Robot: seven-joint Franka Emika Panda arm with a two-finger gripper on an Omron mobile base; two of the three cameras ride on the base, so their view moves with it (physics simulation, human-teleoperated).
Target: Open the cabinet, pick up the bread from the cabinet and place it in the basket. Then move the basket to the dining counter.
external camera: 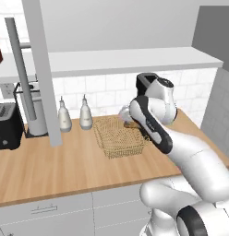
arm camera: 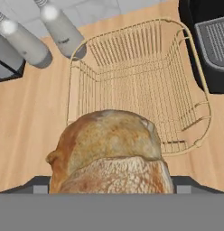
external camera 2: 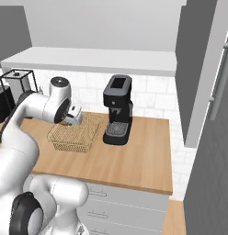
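Observation:
The bread (arm camera: 107, 151), a golden-brown bun, sits close in the hand view and hides the fingertips of my gripper (arm camera: 109, 182), which is shut on it. The bun hangs above the near side of the tan wire basket (arm camera: 82, 97), which has nothing in it. In the left base view the gripper (external camera: 126, 114) hovers over the basket (external camera: 107, 150) on the wooden worktop. From the right, the gripper (external camera 2: 74, 117) is above the basket (external camera 2: 58, 139) too. The cabinet (external camera: 43, 73) stands open, its door swung out with a long bar handle (external camera: 19, 69).
A black coffee machine (external camera 2: 118, 110) stands right beside the basket. Two white bottles (external camera: 64, 118) (external camera: 85, 113) stand on its other side against the tiled wall. A black toaster (external camera: 6, 125) sits at the far left. The other cabinet door (external camera 2: 198, 69) hangs open on the right.

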